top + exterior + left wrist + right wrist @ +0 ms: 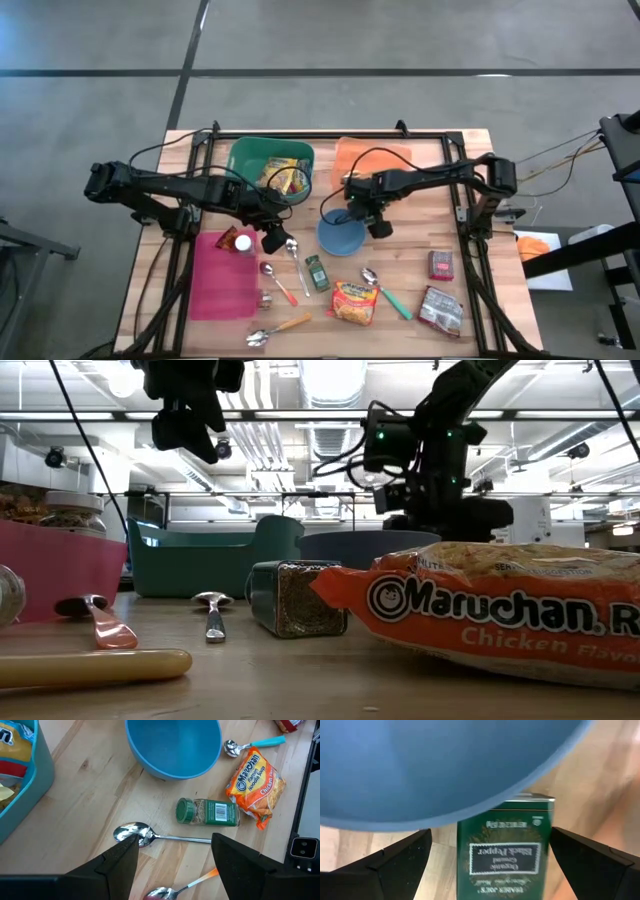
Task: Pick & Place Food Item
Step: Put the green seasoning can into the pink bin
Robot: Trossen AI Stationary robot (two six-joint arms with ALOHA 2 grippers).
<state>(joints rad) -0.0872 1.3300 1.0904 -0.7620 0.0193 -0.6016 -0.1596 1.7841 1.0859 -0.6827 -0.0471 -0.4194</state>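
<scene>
An orange Maruchan ramen packet (355,302) (255,782) lies flat near the table's front, with a green pepper container (317,272) (207,812) on its side just beyond it. A blue bowl (340,238) (445,765) stands at mid-table. My right gripper (362,218) (490,865) hangs open low beside the bowl's far right rim, pointing steeply down. Past the rim, its wrist view shows a separate green tin of black pepper between its fingers. My left gripper (272,240) (175,865) hovers open above a silver spoon (132,832), left of the bowl, with nothing between its fingers.
A green bin (250,160) with snack packets stands at the far middle, an orange board (375,155) to its right. A pink tray (220,290) with a jar (237,241) lies front left. Several spoons lie around the ramen. Two small packets (441,265) (440,310) lie front right.
</scene>
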